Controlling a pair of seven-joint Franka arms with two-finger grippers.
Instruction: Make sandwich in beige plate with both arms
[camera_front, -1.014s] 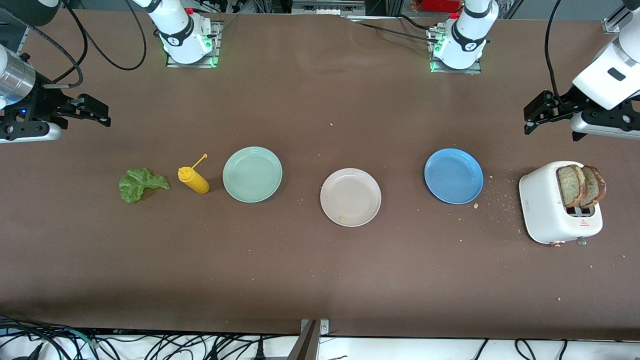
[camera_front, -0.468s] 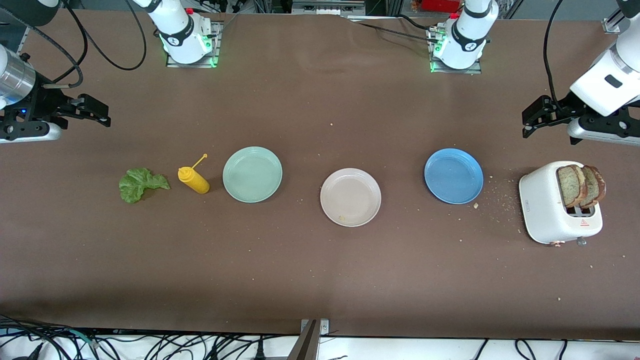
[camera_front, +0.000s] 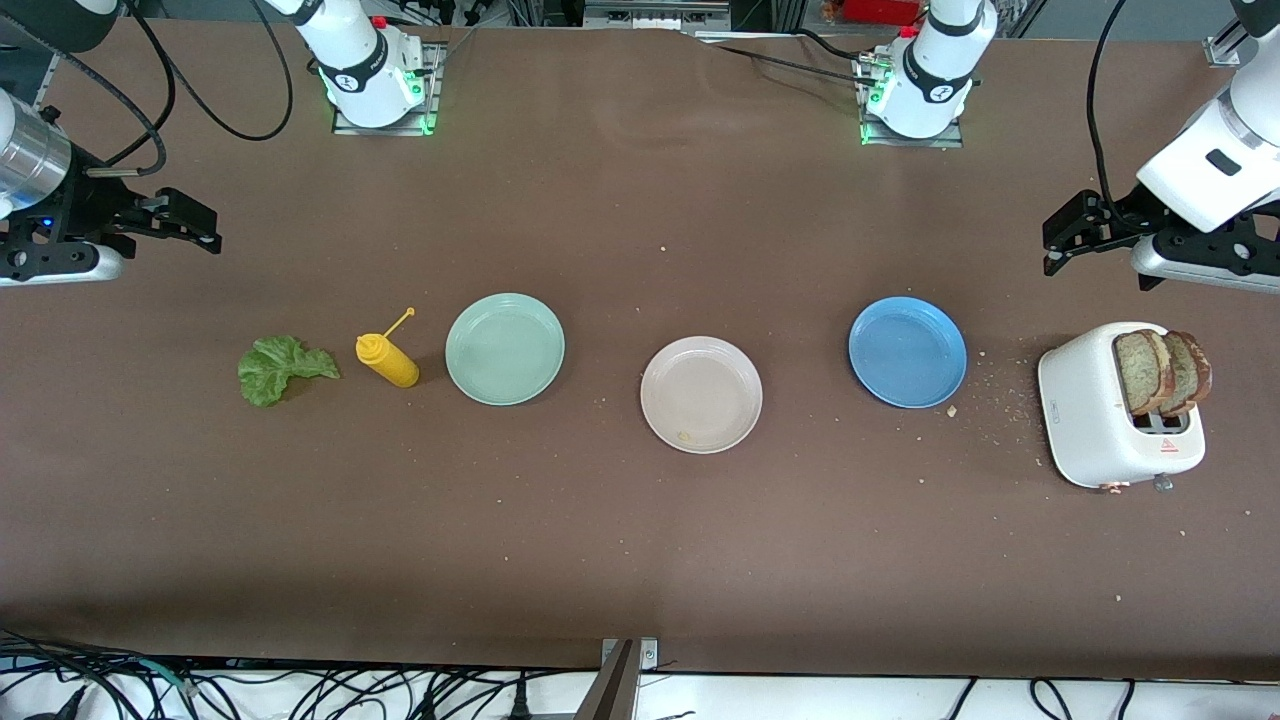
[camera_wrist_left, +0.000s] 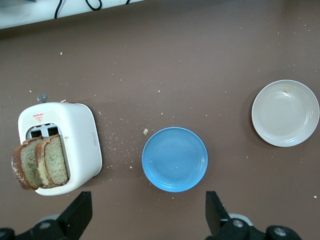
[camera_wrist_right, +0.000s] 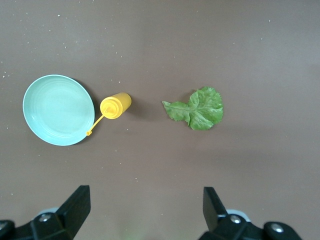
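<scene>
From the front we're looking down from high up across the whole table (camera_front: 640, 560), facing the arm bases. The left wrist cam is staring straight down at the toaster (camera_wrist_left: 75, 145), blue plate (camera_wrist_left: 174, 159) and beige plate (camera_wrist_left: 285, 113); the right one's doing likewise over the lettuce (camera_wrist_right: 196, 108), mustard bottle (camera_wrist_right: 115, 105) and mint-green plate (camera_wrist_right: 58, 110), all shared with the front view.

Left end effector (camera_front: 1062, 236) barely moved.
</scene>
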